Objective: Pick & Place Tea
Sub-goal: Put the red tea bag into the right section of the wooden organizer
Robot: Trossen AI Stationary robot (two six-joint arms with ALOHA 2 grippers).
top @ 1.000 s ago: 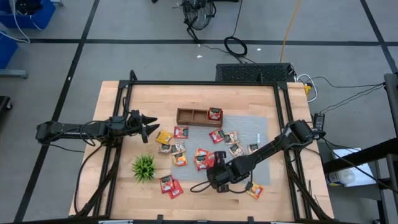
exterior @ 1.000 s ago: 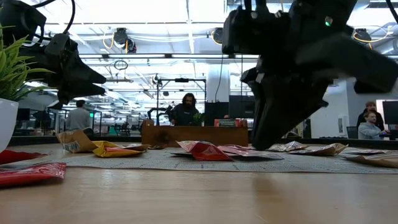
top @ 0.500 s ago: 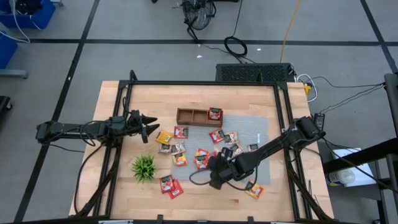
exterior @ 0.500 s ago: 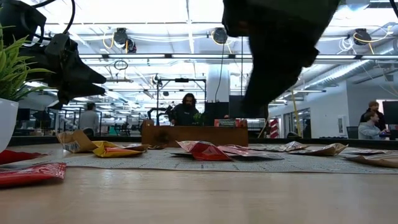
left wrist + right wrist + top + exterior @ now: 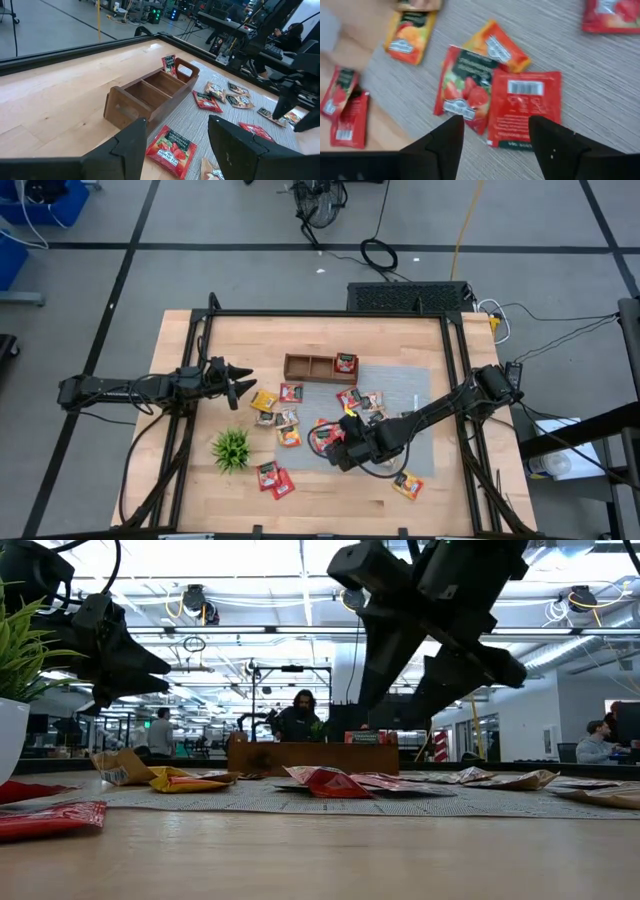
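Red tea packets (image 5: 497,102) lie on the grey mat (image 5: 410,395) under my right gripper (image 5: 335,446), fingers apart, empty. My left gripper (image 5: 240,382) waits spread near the tray (image 5: 300,367).

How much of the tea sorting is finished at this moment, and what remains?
Done: one red packet stands in the wooden tray. In hand: nothing; the right gripper, jaws open, hovers over a red pair on the grey mat. The left gripper waits open beside the tray. Left: almost all packets, including two near the plant.
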